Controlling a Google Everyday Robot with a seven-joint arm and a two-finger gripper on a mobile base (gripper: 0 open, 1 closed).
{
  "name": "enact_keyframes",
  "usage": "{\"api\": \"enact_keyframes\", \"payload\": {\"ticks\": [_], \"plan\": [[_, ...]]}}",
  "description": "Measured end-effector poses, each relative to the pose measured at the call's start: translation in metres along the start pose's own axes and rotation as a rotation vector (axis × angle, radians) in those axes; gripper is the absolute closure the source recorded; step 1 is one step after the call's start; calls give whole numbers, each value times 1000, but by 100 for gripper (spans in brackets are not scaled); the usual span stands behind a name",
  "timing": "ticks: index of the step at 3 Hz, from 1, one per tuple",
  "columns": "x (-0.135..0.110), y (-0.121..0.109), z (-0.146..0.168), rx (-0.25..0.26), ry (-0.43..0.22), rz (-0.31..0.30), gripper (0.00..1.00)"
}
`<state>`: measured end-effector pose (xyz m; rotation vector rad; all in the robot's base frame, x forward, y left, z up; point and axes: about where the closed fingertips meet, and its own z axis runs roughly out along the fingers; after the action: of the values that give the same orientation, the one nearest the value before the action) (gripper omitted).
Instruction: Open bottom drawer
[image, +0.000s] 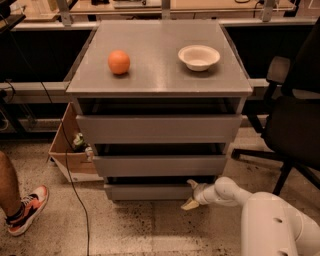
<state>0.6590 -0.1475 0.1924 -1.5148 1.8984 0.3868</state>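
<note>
- The bottom drawer (147, 192), a slim, plain grey front panel with no handle, is the lowest and narrowest of the three fronts on the grey metal cabinet (82, 107). It sits just above the speckled floor (125, 225).
- Its panel lies under the medium-height grey drawer front (160, 165) and does not stick out past it. I judge that it is closed, or at most barely cracked, and no tray shows behind it.
- The tall grey top drawer front (159, 129) also looks shut.
- The claw (191, 194) is low at the right end of the bottom drawer's panel, at the tip of the white robot arm (227, 191) that reaches in from the lower right.
- The claw's fingers (189, 203) are spread apart, one near the panel's top edge and the pale one below its lower edge. I cannot tell whether they are pressing on the panel or only bracketing its end.
- By my reading, the approach is done, and securing a hold and pulling the drawer out are what is left.
- On the grey worktop (160, 80), a round orange fruit (119, 62) and a shallow white bowl (199, 57) rest well apart. Neither has a part in the task.
</note>
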Motion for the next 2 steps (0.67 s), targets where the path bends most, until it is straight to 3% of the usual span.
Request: {"api": "enact_keyframes", "payload": {"ticks": [1,2], "plan": [[-6,-5,1,20,-12,-8,8],[-7,-5,2,22,-14,-9,0]]}}
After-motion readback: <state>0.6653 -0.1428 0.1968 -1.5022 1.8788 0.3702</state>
